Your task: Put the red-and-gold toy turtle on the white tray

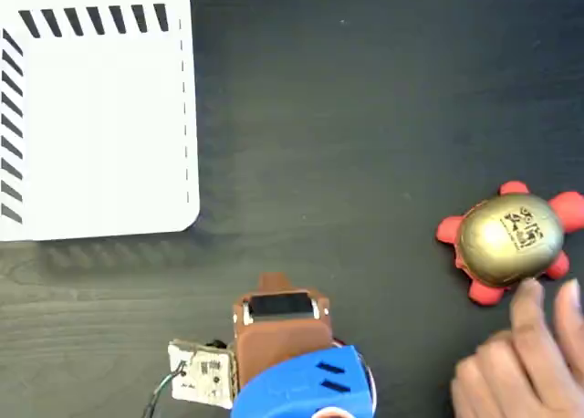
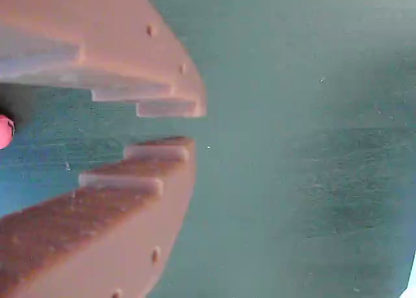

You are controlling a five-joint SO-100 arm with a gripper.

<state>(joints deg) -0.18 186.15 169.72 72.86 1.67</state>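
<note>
In the fixed view, the tray is seen top left, the arm bottom centre, the turtle far right on the table, touched by a hand. The gripper is seen slightly parted, holding nothing.

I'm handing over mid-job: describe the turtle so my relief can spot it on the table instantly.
In the fixed view, start at the big white tray at top left, then cross the dark table to its right edge. There sits the red-and-gold toy turtle, just above a person's hand. Its shiny gold dome with a black-and-white code sticker, ringed by red head and feet, matches nothing else there.
</note>
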